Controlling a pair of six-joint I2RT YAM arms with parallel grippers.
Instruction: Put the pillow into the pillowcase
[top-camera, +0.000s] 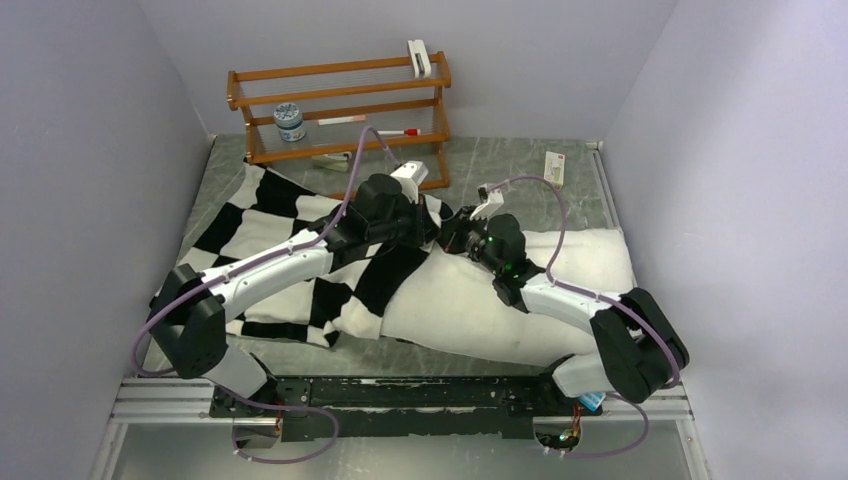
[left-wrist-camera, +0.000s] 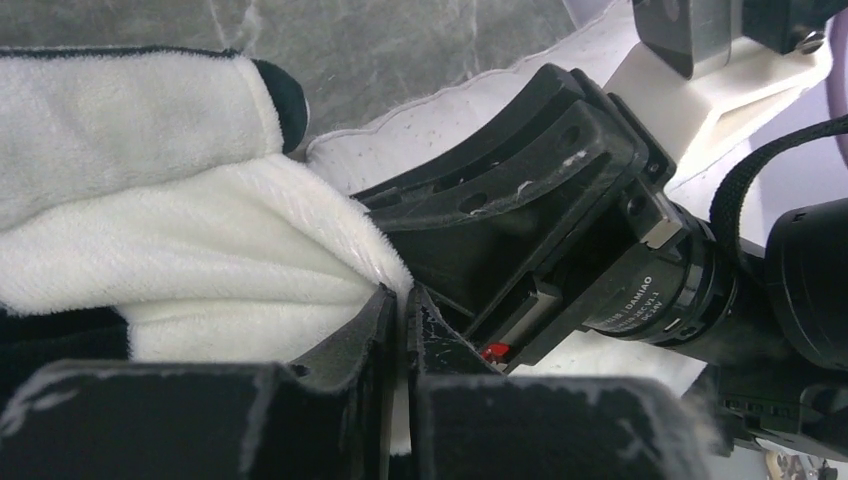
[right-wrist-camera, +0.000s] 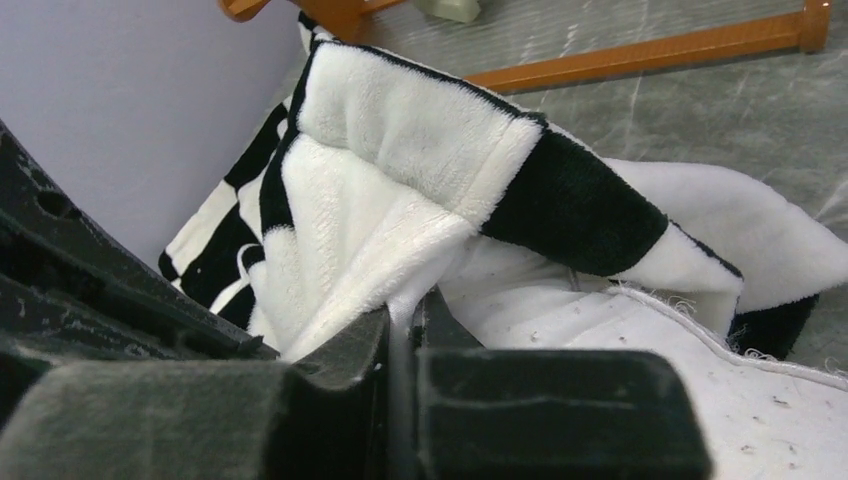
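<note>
The pillow (top-camera: 500, 300) is laid across the counter (top-camera: 520, 165), with most of it bare and only its left end covered by the pillowcase (top-camera: 270, 225), whose loose remainder is spread flat toward the left rear corner. The mouth of the pillowcase is draped slantwise over the left end of the pillow, so the task is judged to be only just begun. The left hand (left-wrist-camera: 400, 300) is clamped tight on a fold of the white plush hem, and the right hand (right-wrist-camera: 405, 312) is pinched shut on the same hem just beside it, the two being set almost against each other at the far edge of the opening. Whether one layer of cloth or both is caught cannot be told. The pillowcase is judged to be light, limp and thick-piled: it is expected to bunch and fold rather than slide, and to drag against the pillow's cover when pulled. It is best taken at the hem, where the doubled edge gives the pads something to bite, with the two grips set well apart so that the mouth is kept open. The pillow is judged to be light, bulky and easily squashed, with no stiffness to push against; its seamed edge or a corner is the likeliest hold. A shallow pinch on plush may be pulled free under load.
</note>
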